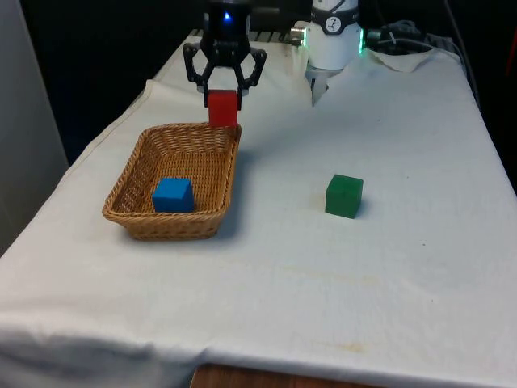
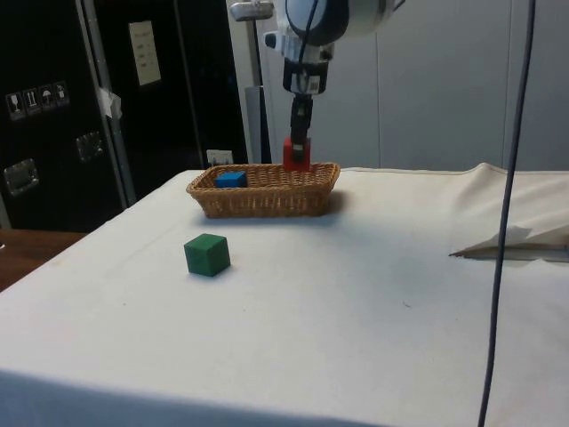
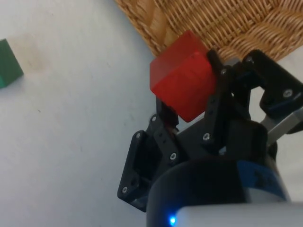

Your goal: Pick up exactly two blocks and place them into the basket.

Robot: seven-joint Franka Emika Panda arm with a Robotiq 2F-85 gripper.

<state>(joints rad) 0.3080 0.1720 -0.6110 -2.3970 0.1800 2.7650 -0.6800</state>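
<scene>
White cloth (image 1: 388, 267); blue block (image 1: 173, 195) inside basket (image 1: 133, 166)

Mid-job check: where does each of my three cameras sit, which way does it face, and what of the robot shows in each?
Front view: across the table; black two-finger claw holding small red cube by the woven wicker basket.
Side view: from the table's side; white arm above the basket, blue cube inside.
Wrist view: on the wrist, looking down; claw fingers grip the red cube.
All three share the green cube.
</scene>
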